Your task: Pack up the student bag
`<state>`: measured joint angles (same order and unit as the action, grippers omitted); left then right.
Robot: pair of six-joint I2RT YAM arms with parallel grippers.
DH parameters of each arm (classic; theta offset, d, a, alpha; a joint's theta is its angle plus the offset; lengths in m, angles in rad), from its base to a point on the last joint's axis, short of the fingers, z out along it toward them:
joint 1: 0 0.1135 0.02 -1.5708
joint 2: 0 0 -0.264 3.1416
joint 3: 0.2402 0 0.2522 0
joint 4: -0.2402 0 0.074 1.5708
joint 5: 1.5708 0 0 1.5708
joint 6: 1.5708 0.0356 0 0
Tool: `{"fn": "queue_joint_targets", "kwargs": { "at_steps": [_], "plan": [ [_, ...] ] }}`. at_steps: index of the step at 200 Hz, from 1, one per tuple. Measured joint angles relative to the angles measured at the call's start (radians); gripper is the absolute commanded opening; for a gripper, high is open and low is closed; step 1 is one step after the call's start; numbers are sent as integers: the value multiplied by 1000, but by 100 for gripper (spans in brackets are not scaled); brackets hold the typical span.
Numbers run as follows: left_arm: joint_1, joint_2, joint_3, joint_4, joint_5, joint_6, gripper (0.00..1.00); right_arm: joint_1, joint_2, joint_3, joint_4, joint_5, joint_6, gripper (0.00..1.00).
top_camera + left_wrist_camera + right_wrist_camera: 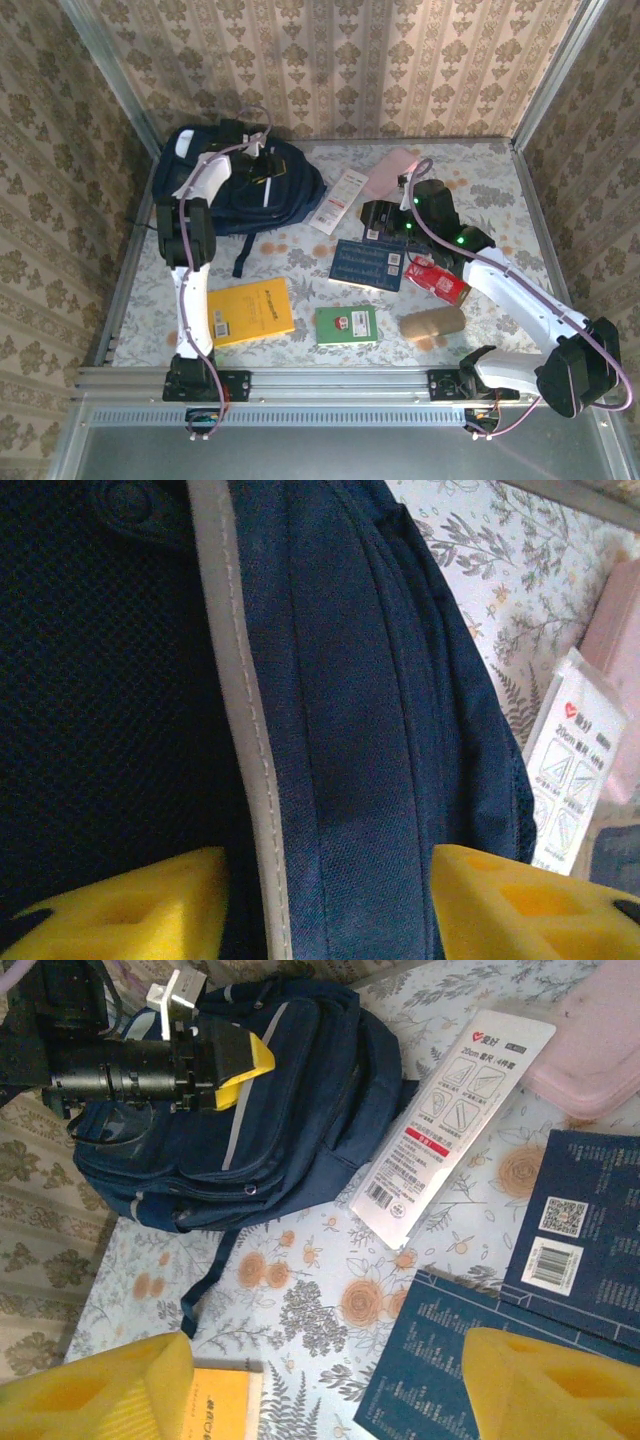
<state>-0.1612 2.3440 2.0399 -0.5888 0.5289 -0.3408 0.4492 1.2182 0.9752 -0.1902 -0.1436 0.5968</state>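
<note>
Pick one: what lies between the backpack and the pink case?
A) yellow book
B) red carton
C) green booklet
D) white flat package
D: in the top view the white flat package sits between the student bag and the pink case; the other three lie nearer the arms' bases.

My three cameras share the student bag [295, 190]: overhead from behind me, left wrist right against it, right wrist farther off
</note>
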Motion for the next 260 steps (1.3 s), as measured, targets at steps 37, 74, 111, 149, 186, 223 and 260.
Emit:
{"fn": "queue_joint_targets", "kwargs": {
  "at_steps": [37, 74, 111, 149, 186, 223, 260],
  "plan": [
    [-3, 32, 58, -3, 19, -8, 29, -6, 37, 0, 0, 0, -5, 59],
    [-9, 97, 142, -59, -11, 9, 0, -6, 56, 3, 0, 0, -10, 56],
    [-29, 108, 217, -144, -85, 70, 0, -6, 81, 47, -8, 12, -20, 66],
    [-34, 32, 227, -219, -143, 103, 0, -7, 154, 146, -47, 27, -28, 64],
    [-41, -90, 220, -295, -195, 137, 0, -17, 263, 272, -92, 26, -48, 68],
    [-80, -251, 165, -328, -239, 182, 0, -60, 408, 411, -129, -34, -43, 80],
    [-160, -385, 61, -326, -238, 235, 0, -97, 537, 516, -138, -130, -23, 87]
  ]
}}
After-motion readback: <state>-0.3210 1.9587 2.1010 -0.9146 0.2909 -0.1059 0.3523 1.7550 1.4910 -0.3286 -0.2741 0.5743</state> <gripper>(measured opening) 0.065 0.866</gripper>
